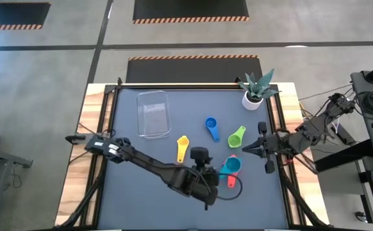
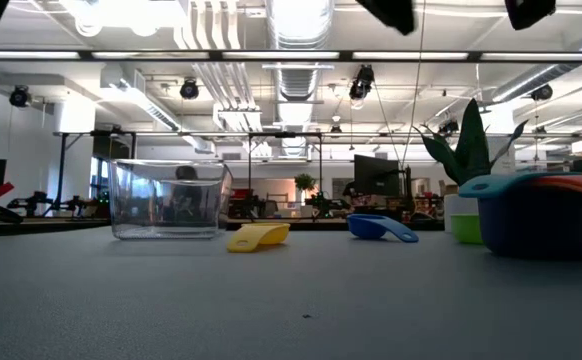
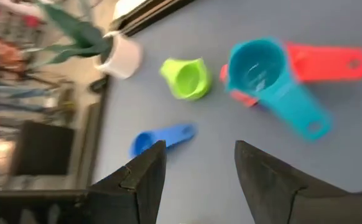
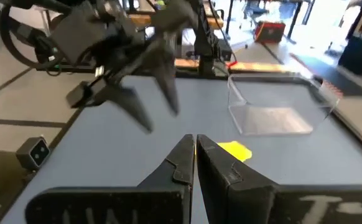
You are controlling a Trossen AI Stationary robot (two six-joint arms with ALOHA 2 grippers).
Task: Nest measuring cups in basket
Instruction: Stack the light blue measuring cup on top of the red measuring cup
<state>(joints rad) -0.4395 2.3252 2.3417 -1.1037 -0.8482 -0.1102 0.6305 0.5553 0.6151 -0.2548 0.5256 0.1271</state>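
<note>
Hovering above the near side of the worktop (image 1: 135, 192), the left hand (image 3: 196, 168) has its fingers spread and nothing between them, poised just short of the teal cup (image 1: 231, 166), which sits on the red cup (image 1: 232, 180). That pair is the nearest worry: the teal handle juts out away from the red one, so a grab that catches only one of them could, I reckon, tip the stack or drag the red one askew. A descent a shade off-centre might also shove the pair towards the worktop's edge. Further out lie the yellow cup (image 1: 182, 147), the blue cup (image 1: 211, 128) and the green cup (image 1: 237, 135), each lying loose and apart; the green looks upright, so it may slide if nudged. The right hand (image 4: 194, 155) waits at the right side with its fingers pressed together, holding nothing, and its tips point towards the teal and green cups, so a wide swing by the left arm could clip it. Farthest off stands the basket (image 1: 154, 113), holding nothing I can see, so every cup has yet to cross the worktop; being light and clear, it could skid if a cup is dropped in hard. The plant pot (image 1: 253, 99) at the far corner stands beyond the green cup and could be toppled by a careless reach.
</note>
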